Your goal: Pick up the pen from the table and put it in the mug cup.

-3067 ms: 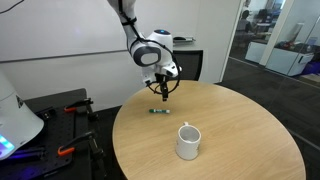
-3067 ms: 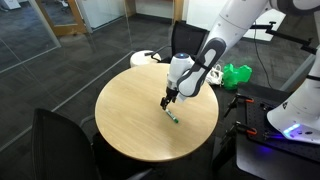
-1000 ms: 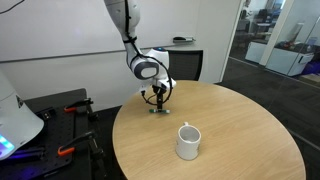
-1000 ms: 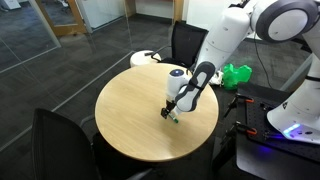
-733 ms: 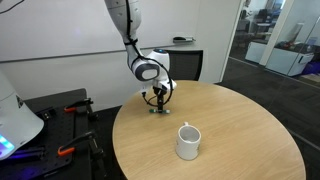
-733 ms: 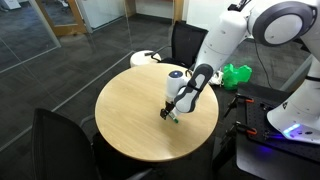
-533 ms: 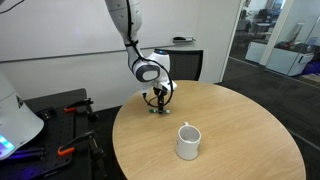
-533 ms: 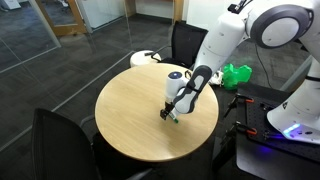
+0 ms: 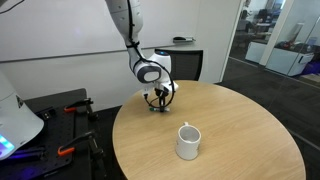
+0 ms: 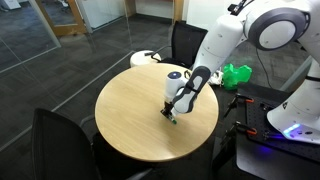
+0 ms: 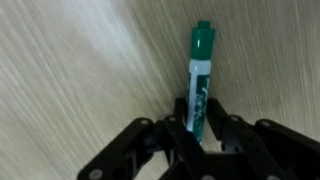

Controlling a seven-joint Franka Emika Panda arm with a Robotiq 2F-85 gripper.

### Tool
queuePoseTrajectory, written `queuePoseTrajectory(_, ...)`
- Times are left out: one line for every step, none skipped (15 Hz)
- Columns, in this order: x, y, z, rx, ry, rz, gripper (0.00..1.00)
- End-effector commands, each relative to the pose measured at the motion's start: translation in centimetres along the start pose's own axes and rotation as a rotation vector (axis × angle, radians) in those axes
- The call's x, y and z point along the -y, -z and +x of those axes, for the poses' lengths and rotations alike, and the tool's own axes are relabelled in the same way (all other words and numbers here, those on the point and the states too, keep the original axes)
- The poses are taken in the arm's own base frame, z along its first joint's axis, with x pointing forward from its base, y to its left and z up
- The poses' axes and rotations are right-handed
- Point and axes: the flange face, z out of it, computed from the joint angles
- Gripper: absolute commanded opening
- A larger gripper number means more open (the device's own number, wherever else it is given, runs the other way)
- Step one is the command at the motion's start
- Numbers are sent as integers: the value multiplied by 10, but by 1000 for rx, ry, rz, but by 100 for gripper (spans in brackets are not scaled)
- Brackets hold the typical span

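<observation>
The pen (image 11: 200, 72), green with a whitish label band, lies on the light wood table (image 9: 240, 130) (image 10: 125, 110) and runs back between the fingers. My gripper (image 11: 196, 114) is down at the tabletop, its two black fingers closing around the pen, not yet shut on it. In both exterior views the gripper (image 9: 158, 105) (image 10: 170, 116) sits low over the tabletop and covers the pen. The white mug cup (image 9: 188, 141) stands upright nearer the table's middle, a short way from the gripper.
A black chair (image 10: 185, 40) stands behind the table and another (image 10: 60, 145) at its near side. A green object (image 10: 237, 74) is beside the arm. Red-handled tools (image 9: 72, 110) lie on a black bench.
The fingers are closing in from wide open onto the pen. The arm has come down over the same spot, and the mug has not moved.
</observation>
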Motion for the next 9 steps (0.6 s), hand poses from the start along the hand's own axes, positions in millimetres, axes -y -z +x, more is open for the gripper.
queuePoseTrajectory(6,9,2,-13,-17,6,0)
queuePoseTrajectory(8,15,3,-24,-16,8,3)
queuePoseTrajectory(8,20,3,-33,-14,7,5)
queuePoseTrajectory(10,25,3,-38,-12,5,5)
queuePoseTrajectory(11,31,4,-50,-14,-1,5)
queuePoseTrajectory(11,37,5,-60,-20,-6,5)
queuePoseTrajectory(11,44,7,-70,-28,-11,5)
queuePoseTrajectory(11,52,9,-78,-44,-17,5)
queuePoseTrajectory(11,59,11,-88,-64,-24,5)
